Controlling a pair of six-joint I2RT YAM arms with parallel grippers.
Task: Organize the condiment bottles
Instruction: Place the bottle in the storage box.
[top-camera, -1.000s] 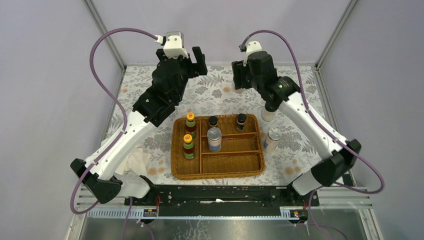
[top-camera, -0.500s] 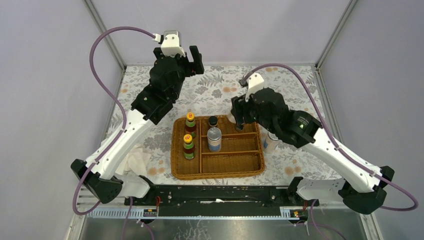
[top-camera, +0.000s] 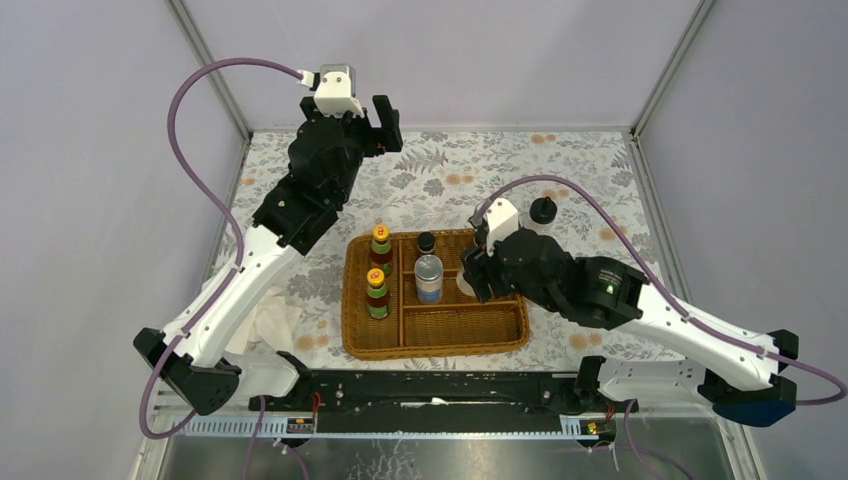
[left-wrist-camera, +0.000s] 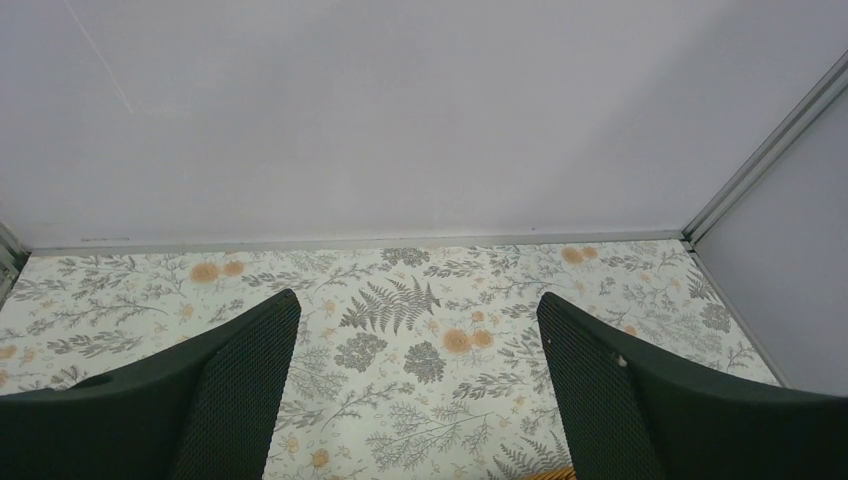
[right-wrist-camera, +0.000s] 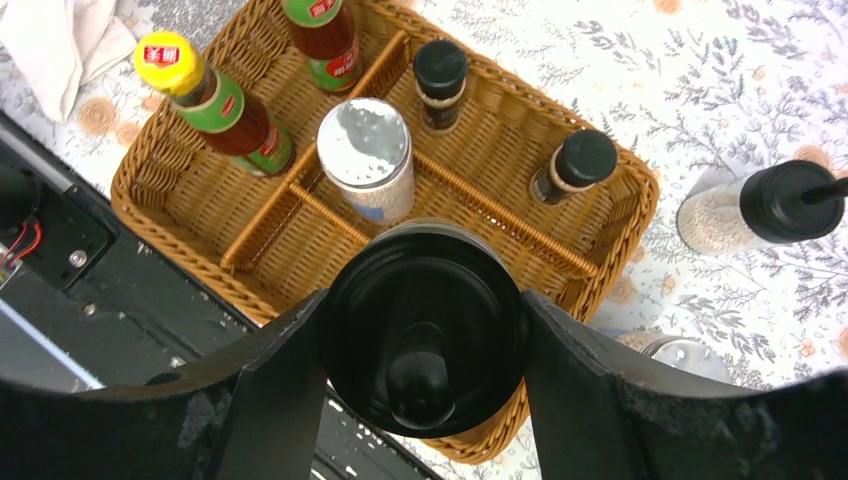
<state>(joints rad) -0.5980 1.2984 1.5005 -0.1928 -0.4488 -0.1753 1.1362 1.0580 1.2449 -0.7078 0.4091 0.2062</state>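
Observation:
My right gripper (right-wrist-camera: 425, 345) is shut on a cream jar's black knobbed lid (right-wrist-camera: 425, 320) and holds it over the right part of the wicker basket (top-camera: 500, 330); in the top view the gripper (top-camera: 472, 280) covers the jar. In the basket stand two yellow-capped bottles (right-wrist-camera: 205, 100) (right-wrist-camera: 325, 35), a silver-lidded shaker (right-wrist-camera: 368, 160) and two dark black-capped jars (right-wrist-camera: 440, 80) (right-wrist-camera: 575, 165). A second cream jar (top-camera: 541, 212) and a second shaker (right-wrist-camera: 685, 355) stand on the table right of the basket. My left gripper (left-wrist-camera: 415, 310) is open and empty, high over the table's back.
A crumpled white cloth (top-camera: 270, 322) lies left of the basket. The table has a floral cover (left-wrist-camera: 420, 350), with grey walls at the back and sides. A black rail (top-camera: 440, 385) runs along the near edge.
My right arm has swung from the back of the table toward the near side and now hangs over the basket's right part with the cream jar. My left arm has shifted slightly left.

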